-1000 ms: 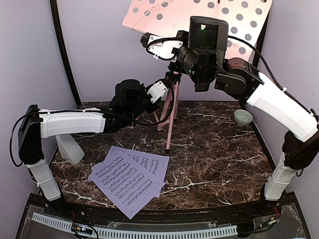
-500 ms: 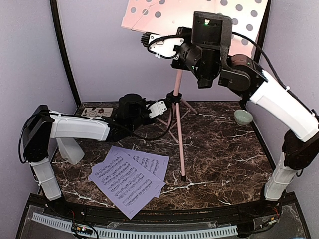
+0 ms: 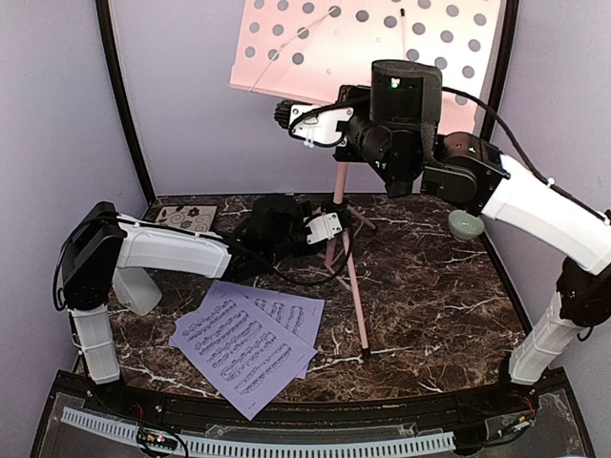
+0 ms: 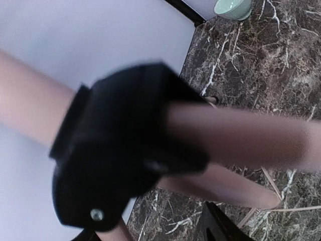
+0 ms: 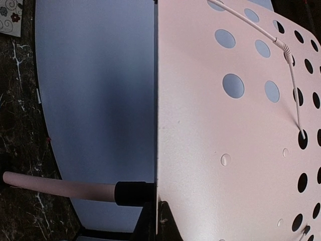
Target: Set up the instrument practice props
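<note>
Two claws | right claw [image 3: 284,112]: clamped on pink music stand [image 3: 315,48] plate | left claw [image 3: 332,229]: by its legs, opening unclear

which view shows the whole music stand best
Top external: the music stand shows plate, pole and legs together. Left wrist gives only a blurred close-up of its leg hub; right wrist only the perforated plate and part of the pole.

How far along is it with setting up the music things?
Early on. The music stand is up on its legs, but the right arm's jaws grip its plate and the left arm is at the leg joint. The pages lie flat on the table, not on the stand; the metronome sits beside the left arm, untouched.
</note>
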Robot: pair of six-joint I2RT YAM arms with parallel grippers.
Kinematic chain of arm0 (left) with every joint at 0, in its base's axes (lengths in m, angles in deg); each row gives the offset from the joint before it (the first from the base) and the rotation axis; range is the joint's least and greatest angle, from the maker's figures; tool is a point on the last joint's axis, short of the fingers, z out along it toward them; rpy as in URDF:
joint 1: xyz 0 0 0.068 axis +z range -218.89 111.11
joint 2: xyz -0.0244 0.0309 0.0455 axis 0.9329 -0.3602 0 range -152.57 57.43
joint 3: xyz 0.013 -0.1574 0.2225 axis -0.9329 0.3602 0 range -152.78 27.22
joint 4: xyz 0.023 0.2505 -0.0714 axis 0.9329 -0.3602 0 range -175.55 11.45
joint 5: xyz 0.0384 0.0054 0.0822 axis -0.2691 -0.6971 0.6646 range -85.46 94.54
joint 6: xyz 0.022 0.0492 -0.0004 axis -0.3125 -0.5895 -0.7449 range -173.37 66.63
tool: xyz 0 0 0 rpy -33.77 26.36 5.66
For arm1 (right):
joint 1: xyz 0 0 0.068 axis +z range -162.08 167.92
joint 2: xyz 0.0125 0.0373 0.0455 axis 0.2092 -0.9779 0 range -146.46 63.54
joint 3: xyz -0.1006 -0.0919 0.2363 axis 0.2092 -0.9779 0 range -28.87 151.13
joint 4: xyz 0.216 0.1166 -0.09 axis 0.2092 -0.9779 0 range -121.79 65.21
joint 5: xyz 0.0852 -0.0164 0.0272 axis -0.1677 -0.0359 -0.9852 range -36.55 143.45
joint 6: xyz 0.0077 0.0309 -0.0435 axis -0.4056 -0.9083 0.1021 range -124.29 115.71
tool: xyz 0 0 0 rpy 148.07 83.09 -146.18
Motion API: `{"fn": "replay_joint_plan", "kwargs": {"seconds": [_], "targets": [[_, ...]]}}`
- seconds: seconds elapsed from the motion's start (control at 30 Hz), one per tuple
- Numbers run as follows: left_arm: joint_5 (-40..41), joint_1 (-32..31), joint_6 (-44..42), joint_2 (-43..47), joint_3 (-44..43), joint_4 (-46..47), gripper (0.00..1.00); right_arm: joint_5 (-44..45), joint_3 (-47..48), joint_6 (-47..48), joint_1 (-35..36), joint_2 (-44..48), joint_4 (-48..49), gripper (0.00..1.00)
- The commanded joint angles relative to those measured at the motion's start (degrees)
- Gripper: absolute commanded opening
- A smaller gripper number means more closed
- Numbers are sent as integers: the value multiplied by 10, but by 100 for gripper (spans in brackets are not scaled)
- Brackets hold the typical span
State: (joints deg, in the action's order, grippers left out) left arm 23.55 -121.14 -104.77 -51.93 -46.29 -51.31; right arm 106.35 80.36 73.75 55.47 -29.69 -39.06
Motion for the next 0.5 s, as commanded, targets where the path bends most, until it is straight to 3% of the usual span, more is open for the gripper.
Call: {"fn": "replay_joint_plan", "kwargs": {"seconds": [0.0, 0.17, 0.4, 0.43, 0.47], "targets": [[-28, -5, 69, 40, 44, -8, 67, -41, -41, -7, -14, 68, 240, 0], [-41, -5, 132, 41, 67, -29, 73, -39, -86, 34, -22, 57, 309, 0], [-38, 1, 204, 47, 69, -37, 76, -49, -75, 53, -27, 33, 350, 0], [-45, 5, 216, 52, 66, -43, 77, -53, -75, 55, -27, 29, 349, 2], [-53, 8, 227, 55, 63, -47, 77, -57, -74, 55, -27, 25, 349, 11]]}}
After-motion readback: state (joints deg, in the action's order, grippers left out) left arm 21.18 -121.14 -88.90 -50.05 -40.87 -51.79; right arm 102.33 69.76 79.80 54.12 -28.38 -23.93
